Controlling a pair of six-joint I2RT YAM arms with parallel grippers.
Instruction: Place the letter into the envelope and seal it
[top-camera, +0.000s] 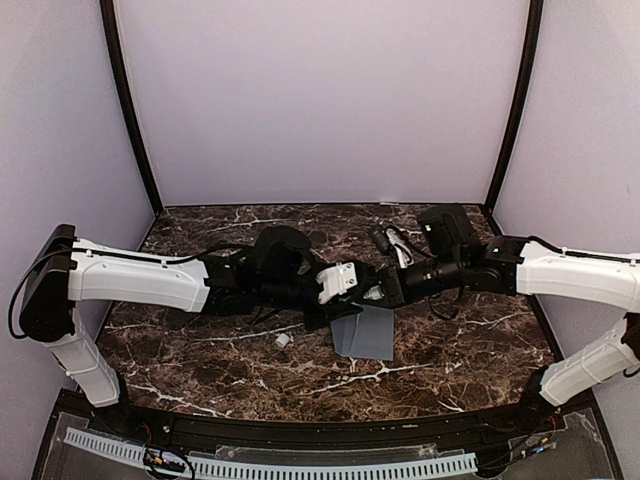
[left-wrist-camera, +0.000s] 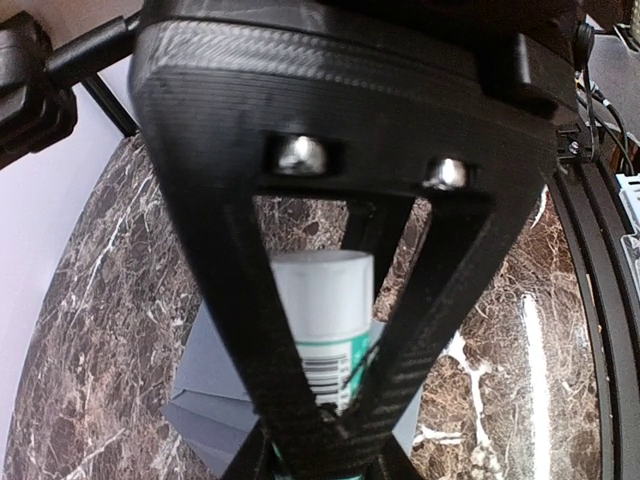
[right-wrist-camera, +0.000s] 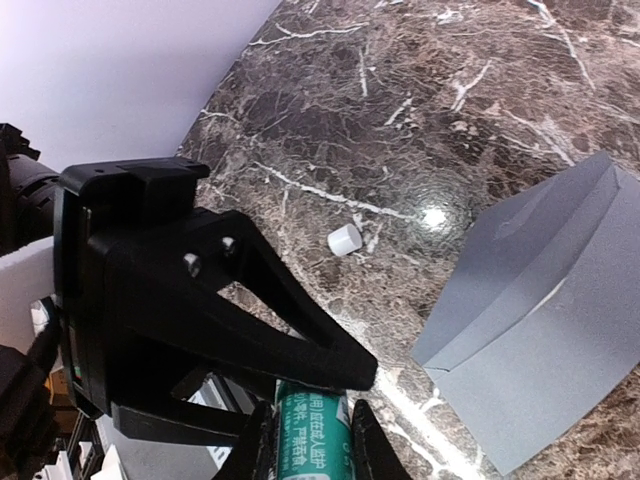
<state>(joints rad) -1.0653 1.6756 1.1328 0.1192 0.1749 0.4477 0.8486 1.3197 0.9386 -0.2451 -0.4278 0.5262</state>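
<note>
envelope (top-camera: 368, 338): lies flat on the dark marble surface (top-camera: 200, 355), centre-right, just below where the two arms meet; flap looks open, not pressed down.
letter: not visible in any view; judged to be inside the envelope, which cannot be confirmed.
step in hand: preparing the glue stick (left-wrist-camera: 322, 310) for the flap; its small white cap (top-camera: 283, 340) lies loose on the surface, left of the envelope.
method: keep one claw firm on the tube while the other takes or turns it. hold the tube clear of the envelope so no glue lands in the wrong place. then run the bare end along the flap edge only, pressing lightly so the thin paper neither slides nor creases.
left claw (left-wrist-camera: 320, 425): narrow; fingers are opening around the glue stick, white end toward the wrist.
right claw (right-wrist-camera: 310, 452): narrow; fingers sit against both sides of the same green-labelled tube; touches nothing else.
</note>
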